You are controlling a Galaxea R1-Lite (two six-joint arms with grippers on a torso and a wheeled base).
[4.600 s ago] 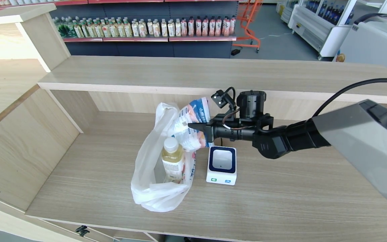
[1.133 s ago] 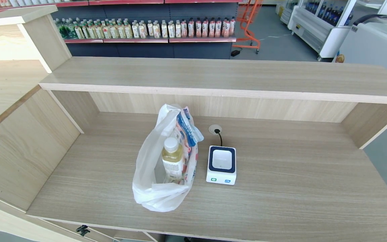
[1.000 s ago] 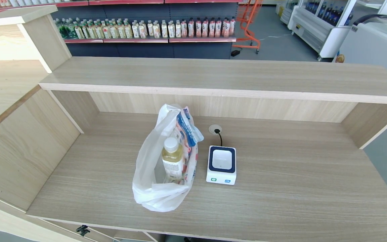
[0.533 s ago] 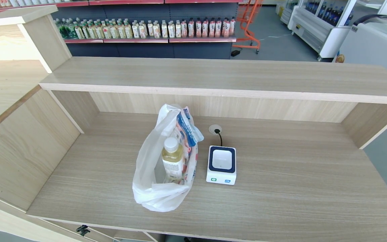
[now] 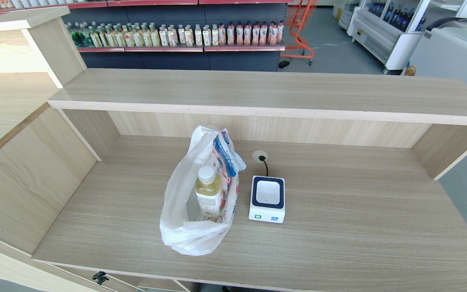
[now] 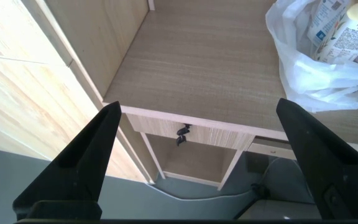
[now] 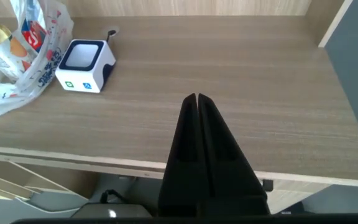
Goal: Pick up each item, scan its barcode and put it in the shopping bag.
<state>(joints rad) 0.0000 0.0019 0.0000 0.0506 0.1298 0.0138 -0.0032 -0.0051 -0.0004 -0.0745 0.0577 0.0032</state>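
The shopping bag (image 5: 185, 233) stands near the middle of the surface (image 5: 359, 235), well apart from both claws. The left claw (image 6: 197, 109) hangs off the near left edge of the surface, its two fingers spread wide with nothing between them. The bag lies far and to the right of it. The right claw (image 7: 196, 98) sits at the near edge, right of the middle, with its fingers pressed flat together and gripping nothing. The bag and the scanner (image 5: 267, 198) lie far and to the left of it. Both claws point toward the far side.

There is one bag, and it holds two items. One is a bottle (image 5: 208, 194), upright with a white cap. The other is a snack packet (image 5: 224, 160), upright against the bag's right wall. There is also one scanner, just right of the bag. Its one black cable (image 5: 264, 165) runs to a round hole (image 5: 259, 154) on the far side.
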